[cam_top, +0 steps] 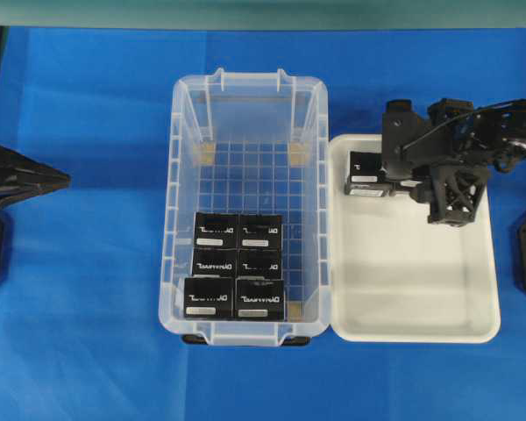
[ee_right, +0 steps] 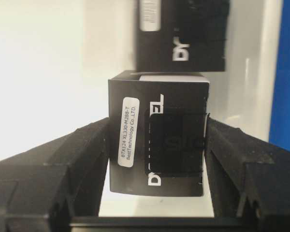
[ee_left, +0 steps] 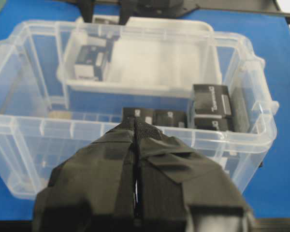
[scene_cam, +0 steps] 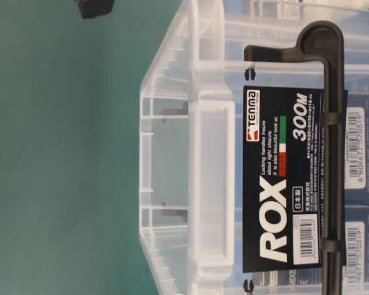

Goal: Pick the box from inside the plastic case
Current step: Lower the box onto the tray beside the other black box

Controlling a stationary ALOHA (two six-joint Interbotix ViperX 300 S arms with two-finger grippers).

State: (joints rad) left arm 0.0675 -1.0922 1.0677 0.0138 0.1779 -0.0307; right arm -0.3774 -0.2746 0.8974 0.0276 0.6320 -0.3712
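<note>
Right pincer [ee_right: 154, 145] pinches a black box [ee_right: 157, 145] above the white tray [cam_top: 421, 298], apparently to set it down; left pincer [ee_left: 135, 159] rests pressed together.

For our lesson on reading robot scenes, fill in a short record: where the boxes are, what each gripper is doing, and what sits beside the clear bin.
plastic case: clear bin on blue cloth, six black boxes at its near end
white tray: beside the case, one box lying in it
right gripper: over the tray, fingers on either side of the box
left gripper: shut, empty, outside the case
</note>
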